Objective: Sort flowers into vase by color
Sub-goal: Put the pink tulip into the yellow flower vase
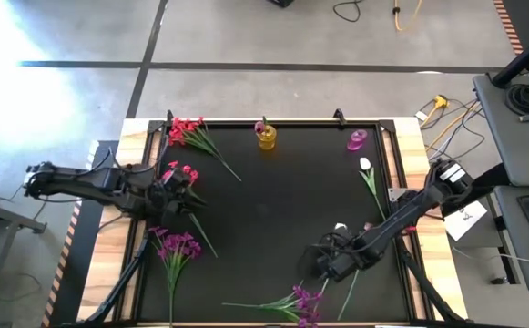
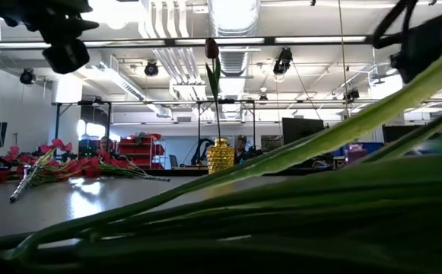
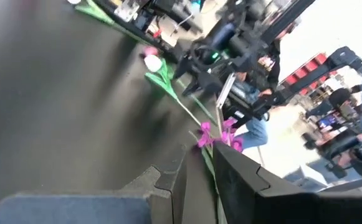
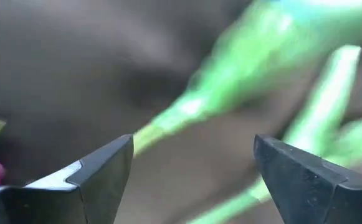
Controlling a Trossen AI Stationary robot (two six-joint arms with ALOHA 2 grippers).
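Note:
My left gripper (image 1: 178, 193) is over the table's left side, nearly closed but empty above a red-pink flower (image 1: 184, 171). Its stem (image 1: 206, 239) runs toward the near edge. My right gripper (image 1: 323, 266) is open, low over the near right part of the table. Blurred green stems (image 4: 187, 112) lie just beyond its fingertips, and it touches nothing. A white bud (image 1: 340, 226) shows beside that arm. A yellow vase (image 1: 266, 138) at the far edge holds one dark magenta bud (image 2: 211, 49). A pink vase (image 1: 357, 139) stands to its right. My left gripper holds nothing between its two nearly closed fingers. The fingers are clear of the flower's stem. In the low view the gripper (image 2: 65, 38) is well above the table.
Another red-pink cluster (image 1: 188, 132) lies at the far left corner. One purple cluster (image 1: 177, 246) lies near left and another (image 1: 302, 302) at the near edge. A white tulip (image 1: 365, 165) lies near the right edge. Thick green stems (image 2: 297, 205) fill the low view's foreground.

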